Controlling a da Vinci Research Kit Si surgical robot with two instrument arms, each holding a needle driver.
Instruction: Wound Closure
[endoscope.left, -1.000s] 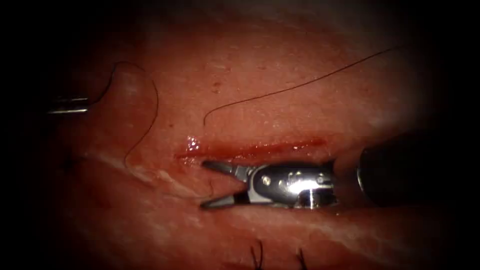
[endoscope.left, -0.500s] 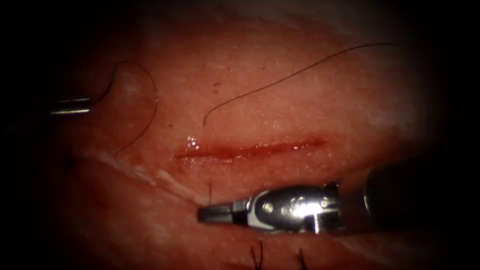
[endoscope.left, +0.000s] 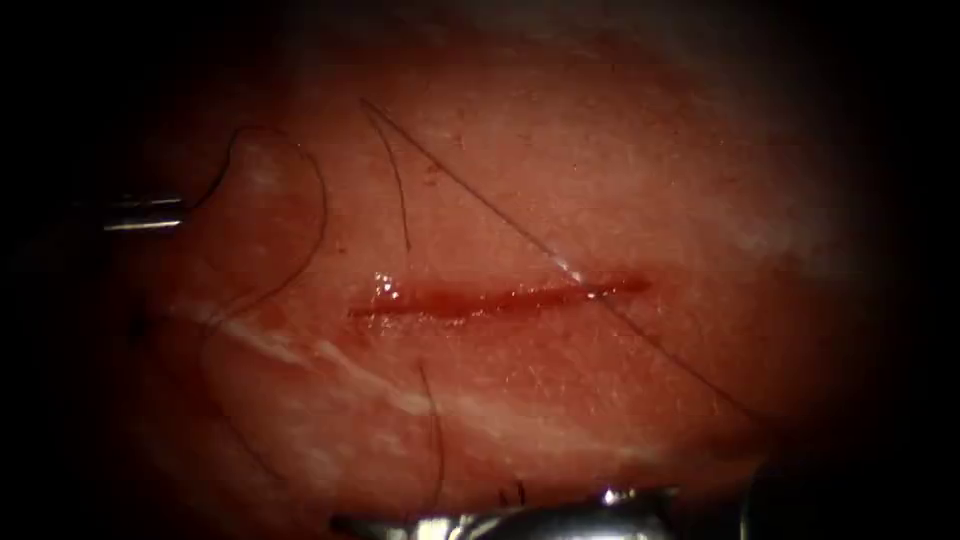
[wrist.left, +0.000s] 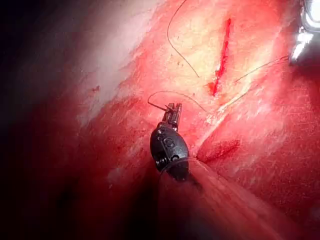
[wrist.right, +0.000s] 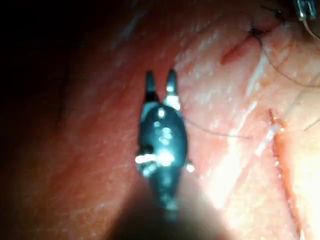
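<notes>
Tissue lay flat and pink, with the cut across its middle, a thin line wet with red fluid. Dark thread ran loose and slanted over the cut's right end. The left claw was closed on a thread end, left of the cut, probably to keep it out of the way. The right claw was open and empty, below the cut. I could not tell where the needle was.
</notes>
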